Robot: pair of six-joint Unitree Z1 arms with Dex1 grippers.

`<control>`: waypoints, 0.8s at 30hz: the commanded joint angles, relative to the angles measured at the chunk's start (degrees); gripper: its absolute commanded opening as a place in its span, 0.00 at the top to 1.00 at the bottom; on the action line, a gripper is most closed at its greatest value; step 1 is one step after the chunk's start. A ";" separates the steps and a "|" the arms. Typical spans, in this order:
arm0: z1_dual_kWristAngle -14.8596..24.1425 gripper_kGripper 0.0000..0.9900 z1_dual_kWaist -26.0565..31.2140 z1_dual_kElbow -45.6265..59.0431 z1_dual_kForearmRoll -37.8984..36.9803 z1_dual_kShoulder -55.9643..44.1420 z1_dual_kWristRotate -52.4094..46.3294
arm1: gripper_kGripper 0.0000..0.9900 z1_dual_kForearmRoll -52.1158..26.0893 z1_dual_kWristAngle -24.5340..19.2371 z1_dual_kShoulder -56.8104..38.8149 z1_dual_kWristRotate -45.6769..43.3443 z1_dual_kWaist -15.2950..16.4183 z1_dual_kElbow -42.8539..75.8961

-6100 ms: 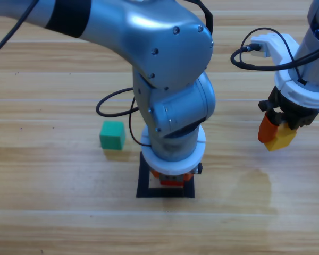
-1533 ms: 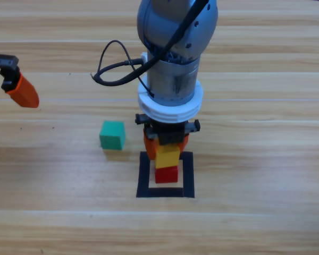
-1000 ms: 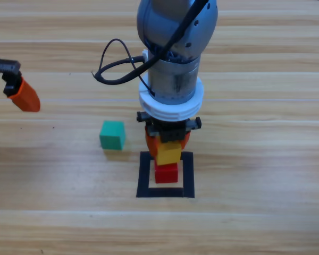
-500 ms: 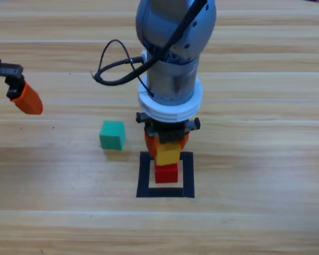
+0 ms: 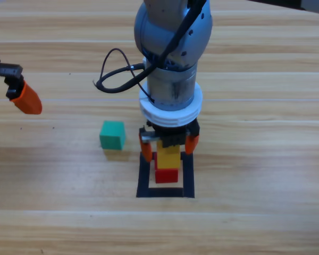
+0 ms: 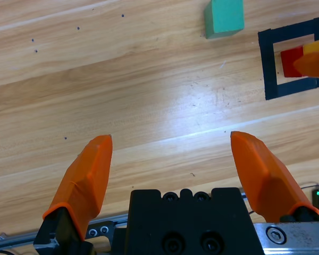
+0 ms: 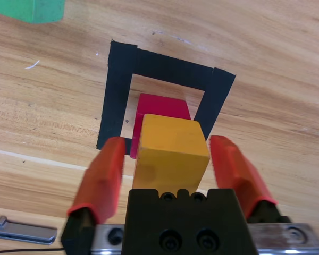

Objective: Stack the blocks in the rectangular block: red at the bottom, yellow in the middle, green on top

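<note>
The red cube (image 5: 167,175) sits inside the rectangular block (image 5: 143,176), a black tape square. On top of it rests the yellow cube (image 5: 168,154). My right gripper (image 5: 168,144) stands over the stack, open, one orange jaw on each side of the yellow cube with a gap on both sides. The right wrist view shows the yellow cube (image 7: 171,151) on the red cube (image 7: 164,105) within the tape (image 7: 119,95). The green cube (image 5: 112,134) lies on the table left of the square. My left gripper (image 5: 25,100) waits open at the left edge, holding nothing.
Bare wood surrounds the square. A black cable (image 5: 117,79) loops off the right arm's left side, above the green cube. The left wrist view shows the green cube (image 6: 224,17) and the tape square (image 6: 269,64) far off.
The right gripper's jaws have opened off the yellow cube, leaving it on the red cube. The left gripper has hardly moved.
</note>
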 commanded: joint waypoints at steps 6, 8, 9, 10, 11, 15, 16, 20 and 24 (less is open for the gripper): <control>-0.57 0.04 2.06 1.59 -1.35 -0.32 0.84 | 0.00 0.91 -1.17 -9.38 -2.69 3.34 -2.78; -0.57 0.04 2.41 1.59 -2.67 -0.06 0.75 | 0.00 0.91 -1.79 -13.51 -4.27 3.86 -2.07; -0.48 0.04 2.41 1.41 -3.55 0.29 0.75 | 0.00 0.91 -1.96 -15.45 -5.15 4.04 -1.46; -0.39 0.04 2.67 1.23 -4.25 0.91 0.58 | 0.00 0.65 -2.23 -17.64 -6.21 4.13 -0.58; -0.74 0.04 3.02 1.15 -5.05 1.88 0.58 | 0.00 0.12 -2.58 -19.75 -7.17 4.13 1.09; -0.92 0.04 3.29 -1.67 -5.66 7.24 0.14 | 0.00 -3.84 -5.92 -27.93 -10.60 4.13 12.78; -1.09 0.04 3.29 -2.28 -5.92 8.56 0.05 | 0.00 -7.44 -6.09 -31.18 -11.66 4.04 19.11; -1.36 0.04 3.20 -4.83 -6.28 14.88 -0.21 | 0.00 -31.26 -3.98 -49.99 -16.67 2.19 52.51; -1.09 0.04 2.67 -7.82 -6.28 21.48 -1.09 | 0.00 -44.88 -1.44 -64.40 -24.05 2.19 73.60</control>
